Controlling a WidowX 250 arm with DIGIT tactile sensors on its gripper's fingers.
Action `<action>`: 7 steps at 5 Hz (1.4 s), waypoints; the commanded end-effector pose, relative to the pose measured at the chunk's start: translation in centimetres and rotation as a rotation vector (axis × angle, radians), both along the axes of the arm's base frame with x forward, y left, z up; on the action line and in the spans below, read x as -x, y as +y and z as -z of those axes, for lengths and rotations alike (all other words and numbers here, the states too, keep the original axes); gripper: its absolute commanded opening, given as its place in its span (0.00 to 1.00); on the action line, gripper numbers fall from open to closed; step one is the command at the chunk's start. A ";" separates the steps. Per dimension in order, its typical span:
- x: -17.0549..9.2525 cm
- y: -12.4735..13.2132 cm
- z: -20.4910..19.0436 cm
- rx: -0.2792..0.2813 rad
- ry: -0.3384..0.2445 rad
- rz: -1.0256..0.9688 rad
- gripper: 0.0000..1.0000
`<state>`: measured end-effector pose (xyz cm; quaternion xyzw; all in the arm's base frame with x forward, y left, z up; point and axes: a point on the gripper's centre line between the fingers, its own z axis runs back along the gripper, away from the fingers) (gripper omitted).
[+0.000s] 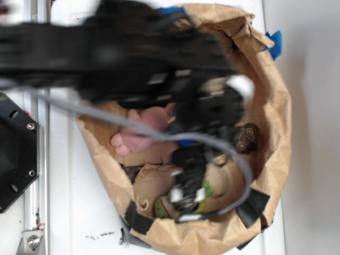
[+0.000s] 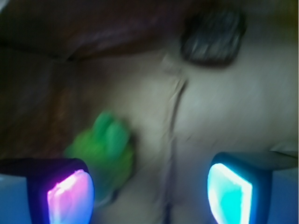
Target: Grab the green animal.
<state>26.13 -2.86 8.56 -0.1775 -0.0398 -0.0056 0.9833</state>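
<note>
The green animal (image 1: 204, 192) lies on the brown paper at the near end of the paper nest, mostly covered by my gripper (image 1: 188, 195), which hangs right over it. In the blurred wrist view the green animal (image 2: 105, 144) sits low left, just above and beside the left fingertip. My gripper (image 2: 150, 193) is open, its glowing pads wide apart with paper and part of the green animal between them.
A crumpled brown paper nest (image 1: 276, 106) rings the toys. A pink plush bunny (image 1: 143, 130) lies at its middle left, and a dark brown object (image 1: 245, 137) sits at the right. My arm and grey cable (image 1: 234, 154) cross above. A dark patch (image 2: 212, 37) shows in the wrist view.
</note>
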 end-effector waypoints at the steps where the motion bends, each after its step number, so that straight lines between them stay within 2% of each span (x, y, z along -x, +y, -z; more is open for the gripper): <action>1: 0.0 -1.6 -0.7 0.016 -0.136 -0.120 1.00; 2: -1.5 -1.3 0.0 -0.003 -0.098 -0.169 1.00; 3: -2.4 -1.2 1.0 0.006 -0.059 -0.218 1.00; 4: -2.3 -2.7 1.9 0.041 -0.029 -0.147 1.00; 5: -1.2 -5.2 3.2 0.123 0.019 0.003 1.00; 6: -0.6 -6.3 3.8 0.117 0.006 0.072 1.00; 7: -0.4 -6.7 4.6 0.101 0.016 0.083 1.00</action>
